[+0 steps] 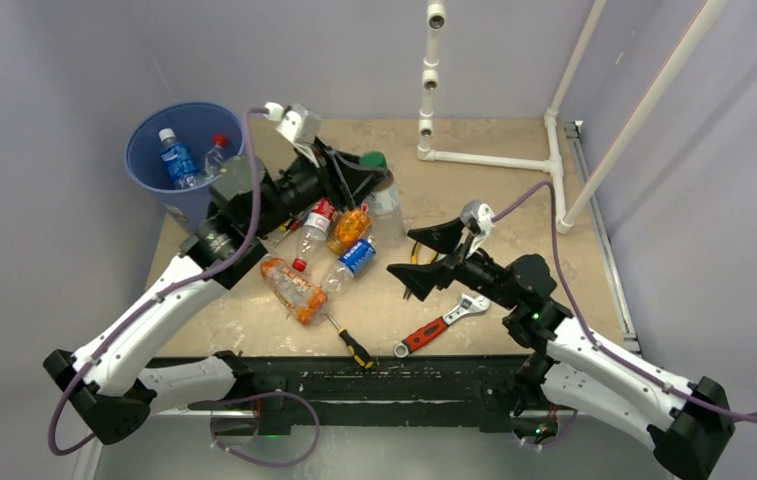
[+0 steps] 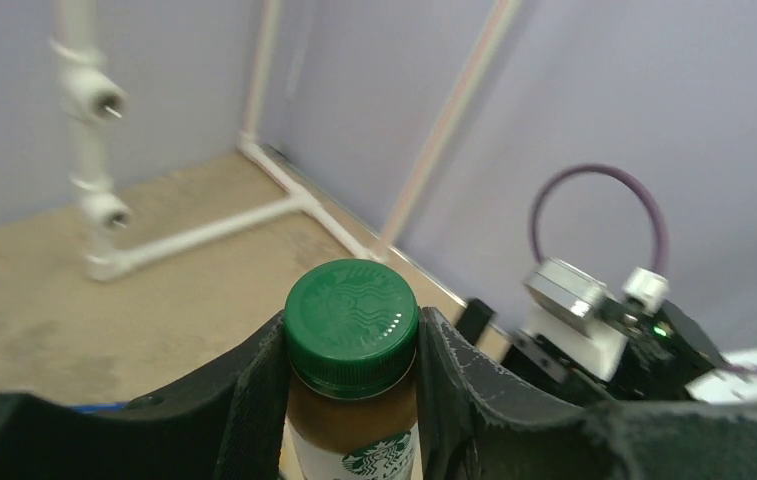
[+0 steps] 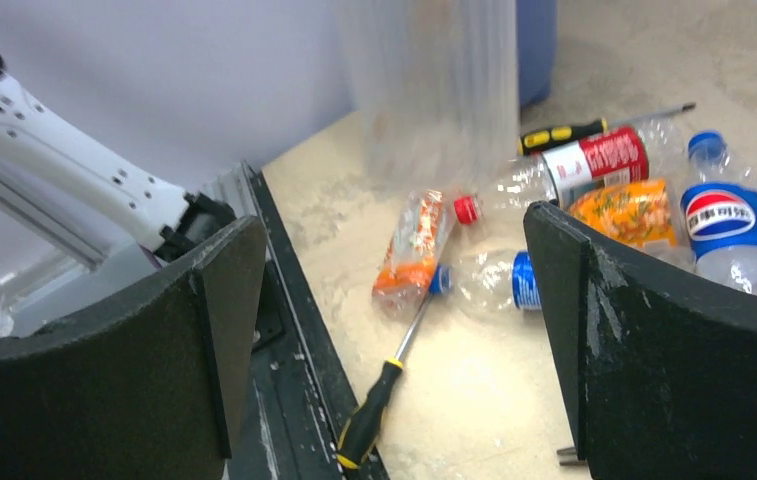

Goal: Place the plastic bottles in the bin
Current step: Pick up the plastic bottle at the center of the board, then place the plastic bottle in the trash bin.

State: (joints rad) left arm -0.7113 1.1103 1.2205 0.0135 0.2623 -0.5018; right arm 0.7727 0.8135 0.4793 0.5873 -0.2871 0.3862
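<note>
1. At the far left corner of the surface (image 1: 514,200) sits the bin (image 1: 149,140). A blue-labelled bottle (image 1: 178,160) and a red-capped bottle (image 1: 216,150) already lie inside it.
2. Just right of the bin, toward the far edge, the left gripper (image 2: 351,345) holds a green-capped bottle (image 2: 354,440). Its black fingers (image 2: 244,390) press against either side of the cap, so the pincer stands narrow and clamped on that bottle.
3. Mid-surface, below that arm, more bottles lie in a loose cluster: a red-labelled bottle (image 1: 314,225), an orange bottle (image 1: 350,228) touching it, a bottle with a blue label (image 1: 356,257) just nearer, and a crushed orange-labelled bottle (image 1: 292,285) closest to the near edge.
4. Right of the cluster, the right gripper (image 1: 406,252) points toward it with its jaws spread wide and nothing between them.
5. Along the near edge lie a screwdriver (image 1: 351,345) with a black and yellow handle and a red-handled wrench (image 1: 442,325), the wrench just beside the right arm.
</note>
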